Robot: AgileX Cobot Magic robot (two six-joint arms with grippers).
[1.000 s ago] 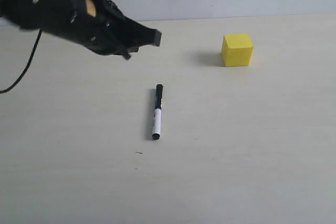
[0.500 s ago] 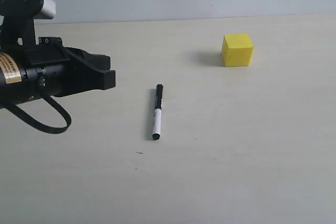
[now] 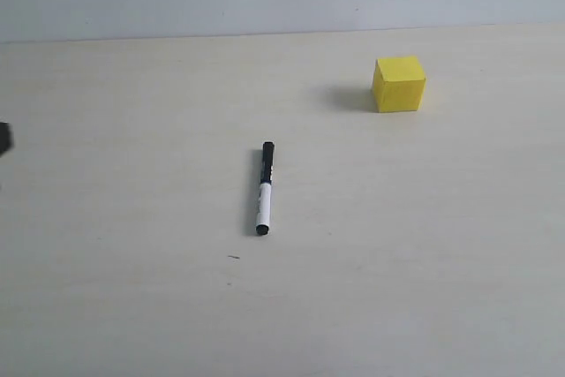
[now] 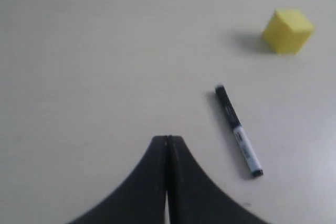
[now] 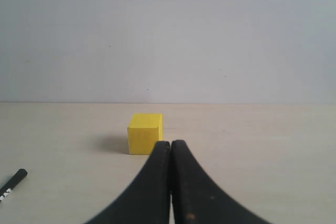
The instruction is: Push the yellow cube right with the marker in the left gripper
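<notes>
The marker point(image 3: 264, 188) lies flat on the pale counter point(image 3: 132, 306), held by nothing — its black cap points toward the far side, its black end toward the near edge, and the white barrel with dark print runs between, leaning only slightly off straight in the exterior view. The yellow cube point(image 3: 399, 84) sits on the counter farther back and to the right of the marker, well apart from it, with a soft shadow on its left side. The left tool point(image 4: 168, 141) has its two black jaws pressed together with no gap and nothing between them; in the left wrist view its tip shows over bare counter, clear of the marker, which lies off to one side of it with the cube beyond the cap end. The right tool point(image 5: 170, 145) is likewise pressed together and empty (its curved jaws meet in a single seam), and it faces the cube, which stands past its tip in front of a pale grey wall point(image 5: 210, 35); how near the tip is to the cube cannot be told from that view. The marker's cap just shows at the edge of the same view. At the left edge of the exterior view a small dark sliver point(image 3: 3, 139) shows — the tip of the left tool.
</notes>
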